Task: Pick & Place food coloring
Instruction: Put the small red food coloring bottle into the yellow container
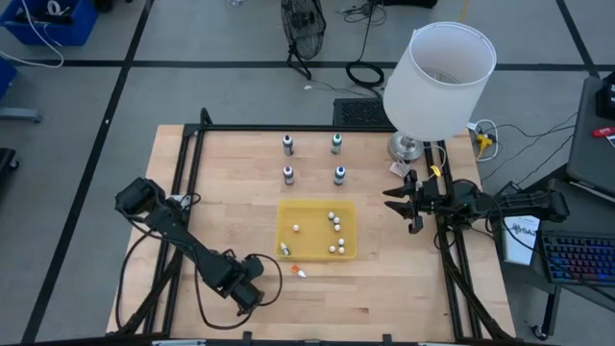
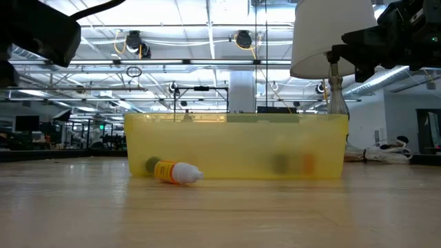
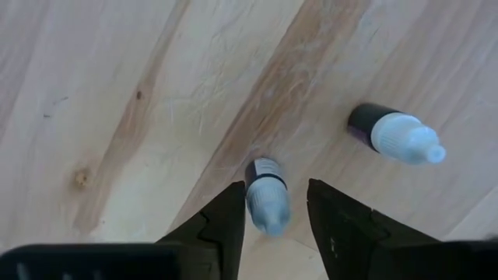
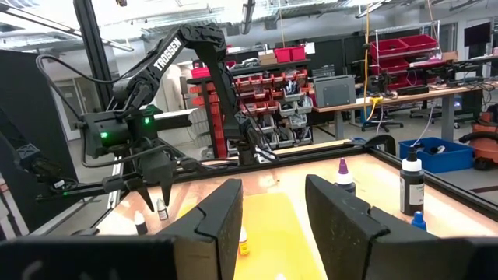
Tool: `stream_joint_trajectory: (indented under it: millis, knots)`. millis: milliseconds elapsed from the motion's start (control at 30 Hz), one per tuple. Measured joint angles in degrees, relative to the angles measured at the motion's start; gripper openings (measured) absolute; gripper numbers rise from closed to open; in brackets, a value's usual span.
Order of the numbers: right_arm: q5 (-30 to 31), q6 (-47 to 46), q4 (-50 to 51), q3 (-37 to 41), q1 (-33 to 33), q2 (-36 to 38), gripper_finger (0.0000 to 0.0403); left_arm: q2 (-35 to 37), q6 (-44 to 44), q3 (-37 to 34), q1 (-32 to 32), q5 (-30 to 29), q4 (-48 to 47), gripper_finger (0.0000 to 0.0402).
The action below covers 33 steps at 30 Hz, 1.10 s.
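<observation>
The yellow tray (image 1: 284, 210) mid-bench holds some white-capped bottles (image 1: 335, 222), and an orange bottle (image 1: 299, 272) lies just outside it. The left claw (image 3: 275, 187) sits part open around a pale-capped food coloring bottle (image 3: 268, 206) on the bench, not clearly pinching it. The right claw (image 4: 272, 194) hangs open and empty near the lamp (image 1: 438, 77).

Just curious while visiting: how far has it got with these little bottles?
Done: several bottles are in the yellow tray. In hand: the left gripper straddles a small bottle on the table, not lifted. Left: an orange bottle beside the tray; right gripper hangs open.
</observation>
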<state>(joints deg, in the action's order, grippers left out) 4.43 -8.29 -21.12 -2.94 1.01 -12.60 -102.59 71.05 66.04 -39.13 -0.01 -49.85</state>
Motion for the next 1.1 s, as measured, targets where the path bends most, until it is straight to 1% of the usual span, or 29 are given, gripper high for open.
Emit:
stream_joint_trajectory:
  millis: [333, 500, 767, 1100]
  knots:
    - [0.0, 0.0, 0.0, 0.0, 0.0, 0.0, 0.013, 0.0, -0.4, 0.0, -0.2, 0.5, 0.0, 0.012]
    - [0.0, 0.0, 0.0, 0.0, 0.0, 0.0, 0.013, -0.1, -1.5, 0.0, -0.5, 1.1, 0.0, 0.0126]
    - [0.0, 0.0, 0.0, 0.0, 0.0, 0.0, 0.013, -0.1, -2.4, 0.0, -0.5, 0.0, 0.0, 0.0144]
    - [0.0, 0.0, 0.0, 0.0, 0.0, 0.0, 0.013, -0.2, -3.4, 0.0, -0.5, -1.1, 0.0, 0.0138]
